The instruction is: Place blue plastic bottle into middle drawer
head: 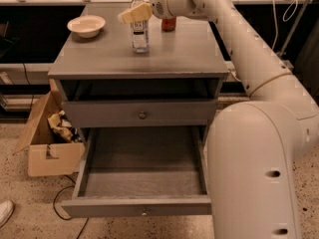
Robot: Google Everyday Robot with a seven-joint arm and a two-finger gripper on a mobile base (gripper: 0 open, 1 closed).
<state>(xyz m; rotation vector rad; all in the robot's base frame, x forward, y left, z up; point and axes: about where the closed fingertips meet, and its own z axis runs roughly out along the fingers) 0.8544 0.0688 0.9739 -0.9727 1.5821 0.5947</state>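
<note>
The blue plastic bottle (140,34) stands upright on the grey cabinet top (174,54), with its white cap at the top edge of the view. My gripper (133,13) reaches in from the right and sits at the bottle's upper part, just in front of its neck. The bottle still rests on the top. The middle drawer (144,176) is pulled out below, its flat grey floor bare, with a small pale knob (144,213) on its front panel.
A red cola can (168,24) stands behind my wrist. A white bowl (86,25) sits at the top's left. A closed drawer front with a brass knob (142,115) lies above the open drawer. A cardboard box (47,148) stands on the floor to the left.
</note>
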